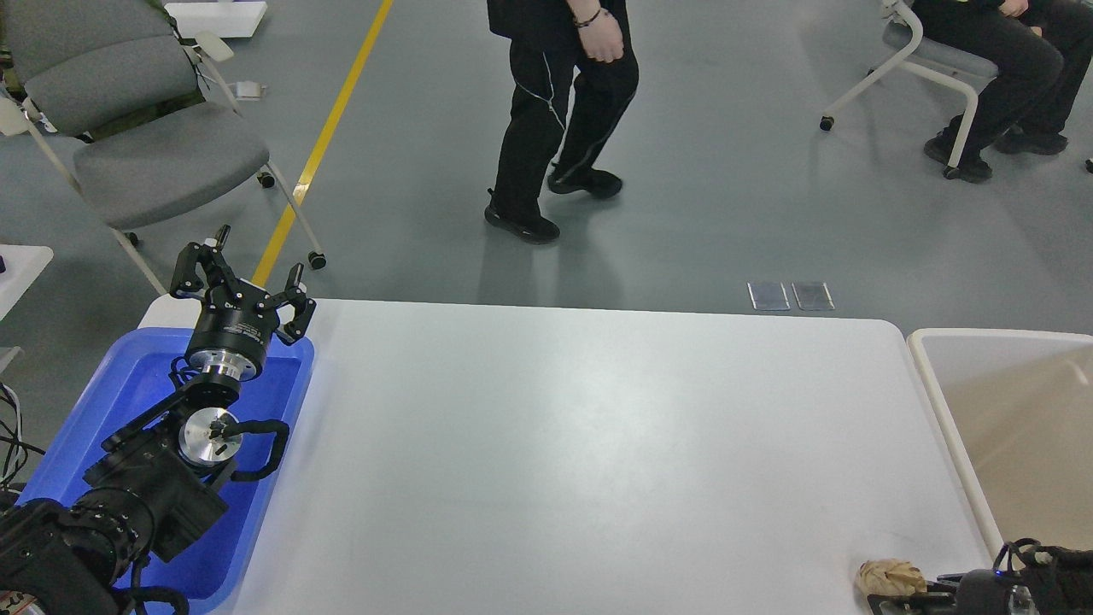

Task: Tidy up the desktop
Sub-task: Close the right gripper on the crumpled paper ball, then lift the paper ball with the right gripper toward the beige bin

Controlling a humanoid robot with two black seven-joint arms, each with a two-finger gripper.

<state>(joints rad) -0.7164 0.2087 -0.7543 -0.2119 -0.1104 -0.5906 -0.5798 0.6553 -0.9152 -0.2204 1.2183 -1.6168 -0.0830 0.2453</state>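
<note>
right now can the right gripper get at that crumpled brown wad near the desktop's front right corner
Probably yes. The right gripper sits right beside the wad on the desktop, with nothing between them. The gripper is dark and mostly cut off, so whether it already touches the wad is unclear.

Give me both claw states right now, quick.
Left claw: open, empty, raised above the blue tray.
Right claw: at the bottom edge by a crumpled brownish wad on the desktop; closed or closing, whether it holds the wad cannot be told.
</note>
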